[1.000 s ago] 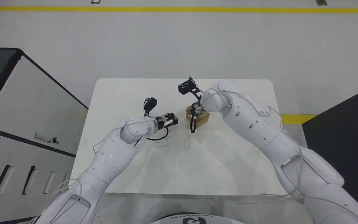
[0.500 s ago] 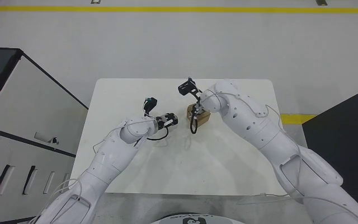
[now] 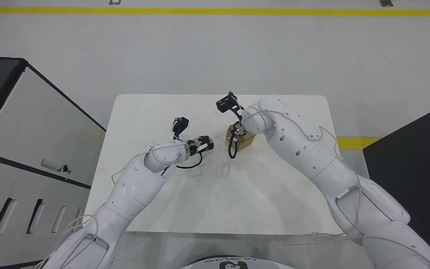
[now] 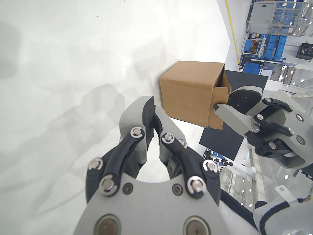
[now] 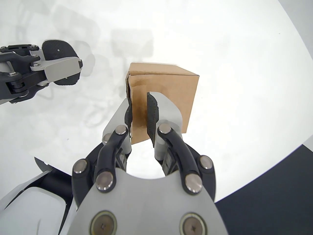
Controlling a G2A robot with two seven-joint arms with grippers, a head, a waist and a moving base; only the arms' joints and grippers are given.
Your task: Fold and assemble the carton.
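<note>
A small brown carton (image 3: 244, 139) stands on the white table (image 3: 154, 121), folded into a box with one end flap still loose. My right gripper (image 5: 139, 99) is partly open around the carton's side wall at that loose end, one finger inside and one outside. The left wrist view shows the carton (image 4: 188, 94) with the right gripper (image 4: 225, 101) partly open around its edge. My left gripper (image 4: 152, 106) hovers a short way from the carton's other side, shut with nothing in it. In the right wrist view the left gripper (image 5: 73, 72) sits apart from the carton (image 5: 168, 86).
The table's far and right edges lie a little beyond the carton. A pale grey cabinet (image 3: 20, 87) stands off the table's left side. White tabletop spreads in front of both grippers.
The right gripper and the carton have shifted very slightly to the right. The left arm has stayed where it was.
</note>
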